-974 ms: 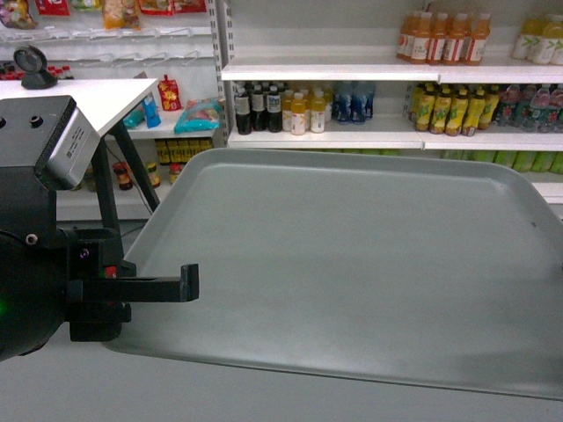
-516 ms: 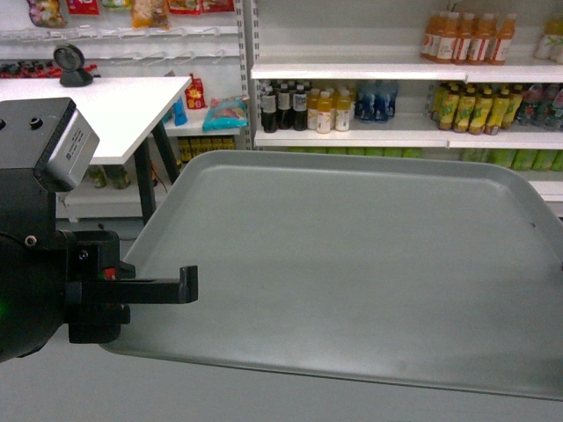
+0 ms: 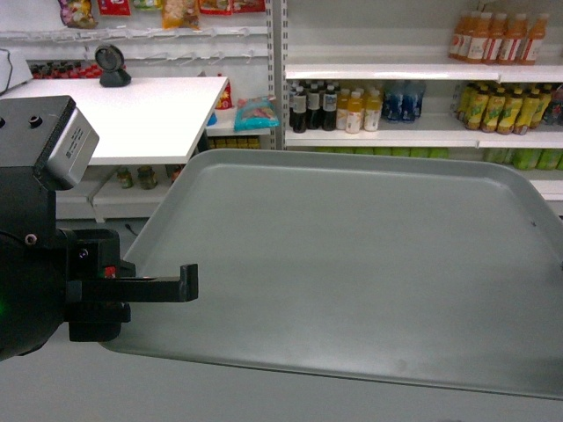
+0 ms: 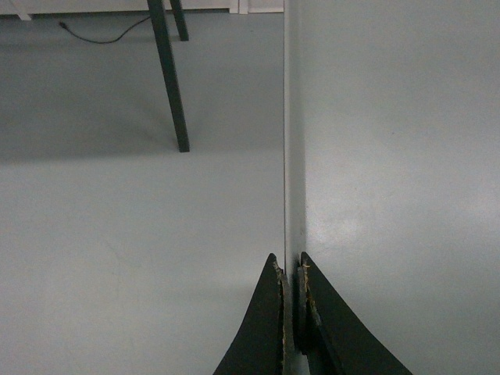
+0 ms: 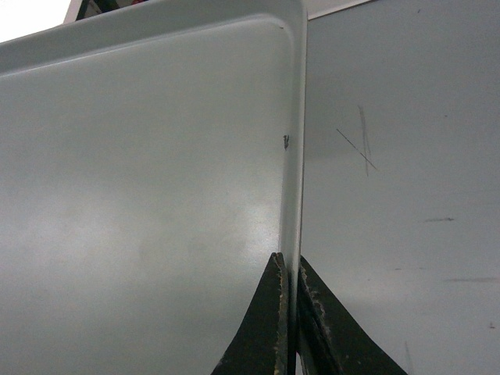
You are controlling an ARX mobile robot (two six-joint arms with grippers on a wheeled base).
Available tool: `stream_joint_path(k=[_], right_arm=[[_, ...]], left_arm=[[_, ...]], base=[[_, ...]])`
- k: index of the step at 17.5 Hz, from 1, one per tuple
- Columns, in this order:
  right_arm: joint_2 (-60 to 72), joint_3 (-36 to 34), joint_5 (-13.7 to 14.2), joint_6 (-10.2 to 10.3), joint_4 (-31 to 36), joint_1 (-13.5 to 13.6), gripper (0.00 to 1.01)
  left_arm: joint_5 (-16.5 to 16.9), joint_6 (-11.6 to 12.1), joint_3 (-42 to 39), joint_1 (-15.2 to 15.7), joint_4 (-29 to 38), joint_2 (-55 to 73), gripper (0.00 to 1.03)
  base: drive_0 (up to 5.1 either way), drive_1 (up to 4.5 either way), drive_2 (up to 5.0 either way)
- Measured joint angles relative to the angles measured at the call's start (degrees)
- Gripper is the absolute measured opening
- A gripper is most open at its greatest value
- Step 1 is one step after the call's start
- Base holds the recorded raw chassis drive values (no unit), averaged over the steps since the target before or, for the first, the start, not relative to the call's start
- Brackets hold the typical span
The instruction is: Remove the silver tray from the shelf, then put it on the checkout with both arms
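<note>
Tray carry in progress: the silver tray [image 3: 352, 264] hangs level in the air, well apart from the white desk [image 3: 132, 114]. The left hand [image 4: 291, 312] pinches its left rim and the right hand [image 5: 291, 312] its right rim. Both grips should hold firm and move together, keeping the tray flat until it is over the desk.

Left arm [image 3: 35, 229] bulky and black at the head view's left edge, left gripper [image 4: 291, 312] pinched thin-fingered onto the silver tray [image 3: 352, 264] rim, right gripper [image 5: 291, 320] likewise clamped on the opposite rim
</note>
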Motion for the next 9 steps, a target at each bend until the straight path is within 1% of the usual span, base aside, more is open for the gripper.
stream_joint_path(k=[9], right_arm=[[0.00,0.00,-0.02,0.00,0.07,0.00,0.03]], left_arm=[[-0.02,-0.02,0.00,-0.02,0.04,0.00,0.03]], base=[[-4.9,2.48,2.5]])
